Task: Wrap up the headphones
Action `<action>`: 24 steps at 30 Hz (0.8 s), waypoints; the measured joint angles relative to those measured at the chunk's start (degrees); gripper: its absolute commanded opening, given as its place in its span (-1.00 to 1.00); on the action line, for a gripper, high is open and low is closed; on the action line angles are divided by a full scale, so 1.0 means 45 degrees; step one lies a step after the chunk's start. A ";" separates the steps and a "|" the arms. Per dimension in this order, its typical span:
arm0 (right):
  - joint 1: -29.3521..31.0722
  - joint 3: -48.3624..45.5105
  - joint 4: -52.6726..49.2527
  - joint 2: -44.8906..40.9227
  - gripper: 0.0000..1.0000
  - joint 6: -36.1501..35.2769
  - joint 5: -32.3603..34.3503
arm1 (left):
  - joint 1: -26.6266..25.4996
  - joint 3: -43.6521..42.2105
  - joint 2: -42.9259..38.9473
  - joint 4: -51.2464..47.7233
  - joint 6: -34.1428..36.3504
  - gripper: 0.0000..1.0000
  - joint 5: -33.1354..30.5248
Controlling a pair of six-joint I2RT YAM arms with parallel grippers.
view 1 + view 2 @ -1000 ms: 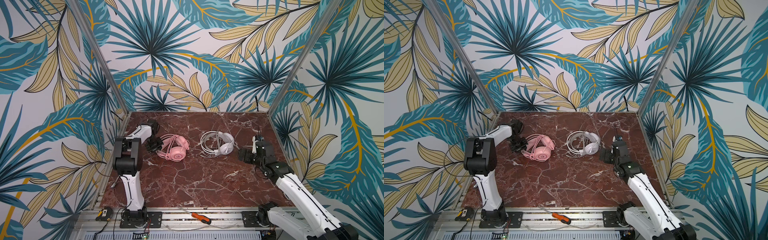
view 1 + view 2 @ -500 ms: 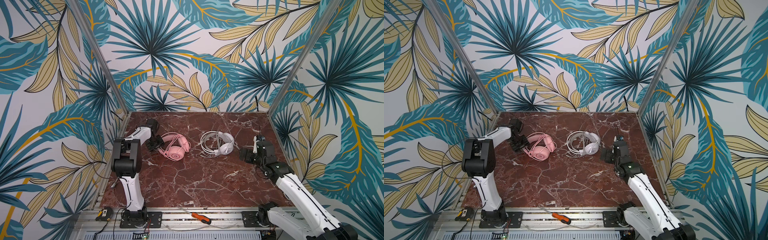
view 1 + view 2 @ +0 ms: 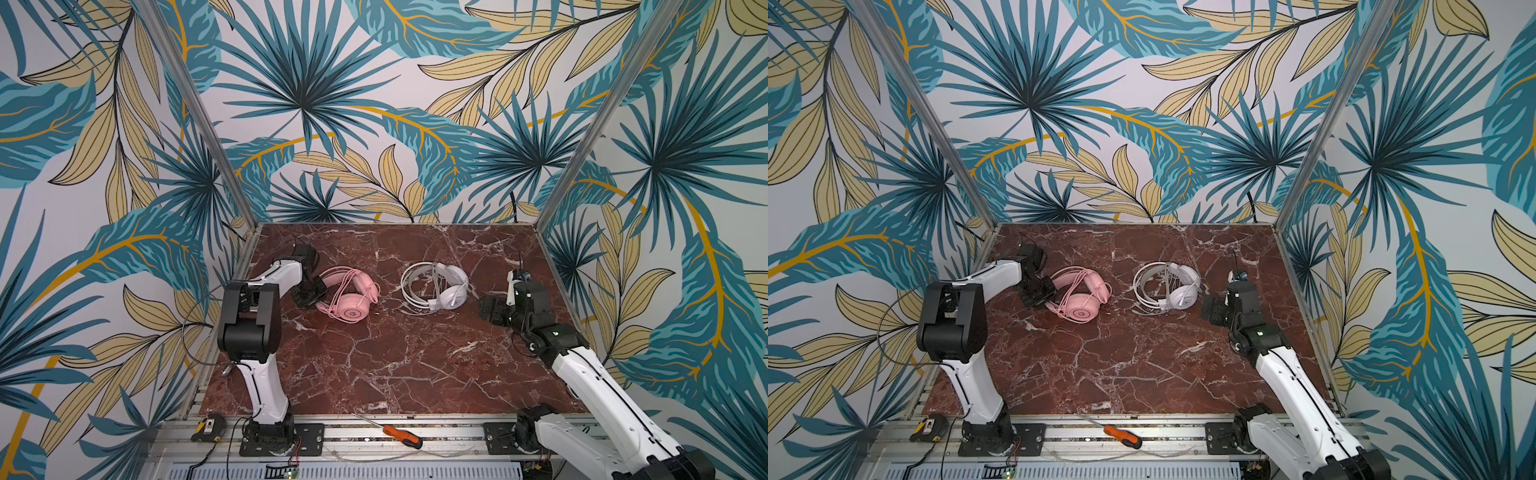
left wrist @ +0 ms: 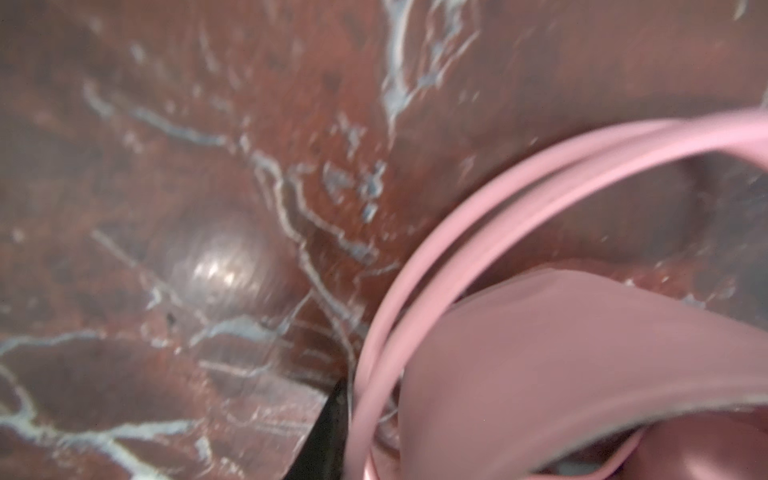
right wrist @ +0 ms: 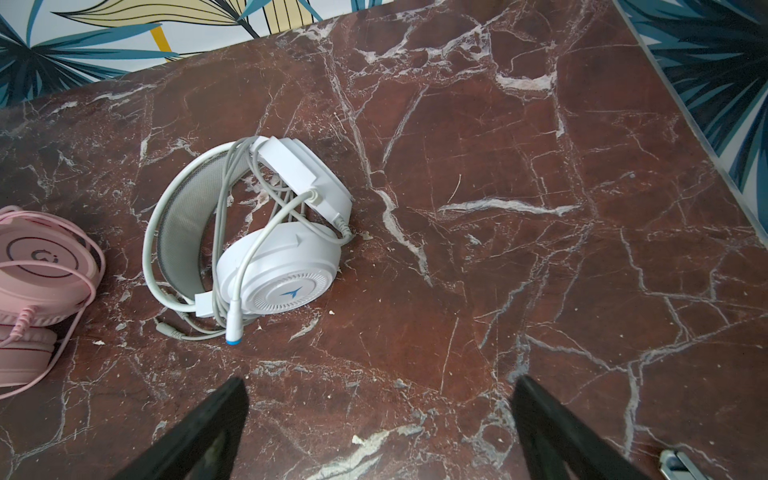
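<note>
The pink headphones point(image 3: 351, 305) lie left of centre on the marble table in both top views, their pink cable looped over the earcups point(image 3: 1081, 311). My left gripper point(image 3: 318, 293) sits at the left end of their headband. In the left wrist view one black finger point(image 4: 328, 432) presses against the thin pink hoops point(image 4: 415, 266), and the padded band point(image 4: 561, 365) hides the other finger. The white headphones point(image 3: 451, 297) lie to the right with their cable wound round them point(image 5: 278, 270). My right gripper point(image 5: 378, 384) is open over bare table beside them, holding nothing.
An orange-handled screwdriver point(image 3: 401, 434) and a yellow tape measure point(image 3: 208, 428) lie on the front rail. Leaf-patterned walls close in the table point(image 3: 395, 365) at the back and both sides. A small metal piece point(image 5: 677, 461) lies near my right gripper.
The left gripper shifted a little at the pink headband, and the pink headphones moved slightly with it. The right arm and the white headphones have not moved.
</note>
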 measured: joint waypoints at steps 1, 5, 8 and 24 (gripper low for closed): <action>-0.0024 0.0000 0.0034 0.0024 0.99 -0.0005 -0.0029 | -0.0058 -0.0151 -0.0136 -0.0010 -0.0107 -0.41 -0.0068; -0.0029 0.0000 0.0092 0.0194 0.99 -0.0058 -0.0126 | -0.0321 -0.0656 -0.0612 -0.0024 -0.0510 -0.40 -0.0228; -0.0044 0.0000 0.0141 0.0291 0.99 -0.0102 -0.0199 | -0.0481 -0.0971 -0.0952 -0.0078 -0.0753 -0.30 -0.0316; -0.0136 -0.0005 0.0393 0.0355 0.99 -0.0141 -0.0471 | -0.0544 -0.0719 -0.2098 -0.0607 -0.1088 0.81 -0.0476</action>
